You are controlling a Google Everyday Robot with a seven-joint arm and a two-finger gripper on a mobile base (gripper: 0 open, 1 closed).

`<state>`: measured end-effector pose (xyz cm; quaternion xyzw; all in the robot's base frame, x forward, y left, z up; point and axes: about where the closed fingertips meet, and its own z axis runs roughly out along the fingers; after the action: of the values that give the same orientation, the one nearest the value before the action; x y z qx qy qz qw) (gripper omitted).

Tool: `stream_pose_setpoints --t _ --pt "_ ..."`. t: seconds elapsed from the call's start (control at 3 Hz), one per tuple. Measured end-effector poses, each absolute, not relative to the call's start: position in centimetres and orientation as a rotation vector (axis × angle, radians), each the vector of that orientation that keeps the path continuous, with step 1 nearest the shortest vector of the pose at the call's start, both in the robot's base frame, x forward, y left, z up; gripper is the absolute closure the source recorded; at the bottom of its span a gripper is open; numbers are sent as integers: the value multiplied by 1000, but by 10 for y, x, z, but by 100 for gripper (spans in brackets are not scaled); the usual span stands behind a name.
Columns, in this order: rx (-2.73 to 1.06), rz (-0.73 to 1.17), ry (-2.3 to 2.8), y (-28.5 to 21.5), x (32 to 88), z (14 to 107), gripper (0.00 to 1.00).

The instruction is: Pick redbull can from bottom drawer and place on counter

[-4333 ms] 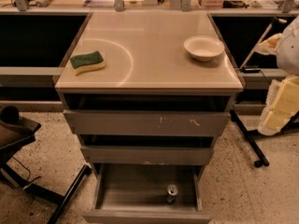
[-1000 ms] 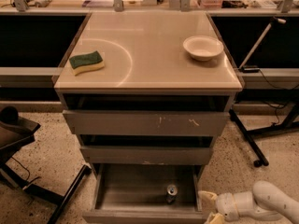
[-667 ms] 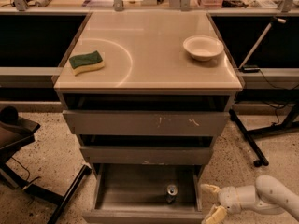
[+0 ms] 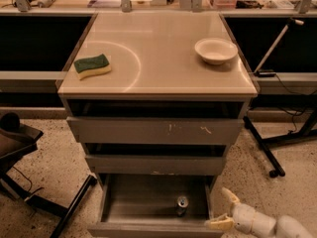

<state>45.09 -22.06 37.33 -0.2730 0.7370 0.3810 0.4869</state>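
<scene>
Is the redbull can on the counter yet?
No, the redbull can stands in the bottom drawer; the open gripper hovers just right of it.

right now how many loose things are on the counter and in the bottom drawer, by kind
sponge: 1, on the counter
bowl: 1, on the counter
redbull can: 1, upright in the bottom drawer
total: 3
The gripper is low at the drawer's right front corner, fingers open, holding nothing.
</scene>
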Motion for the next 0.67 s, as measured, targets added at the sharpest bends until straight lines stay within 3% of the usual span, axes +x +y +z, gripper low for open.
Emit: stream_pose_setpoints --t 0.33,0.67 --pt "-590 759 1727 -247 467 391 0" --pt "-610 732 1716 -240 467 388 0"
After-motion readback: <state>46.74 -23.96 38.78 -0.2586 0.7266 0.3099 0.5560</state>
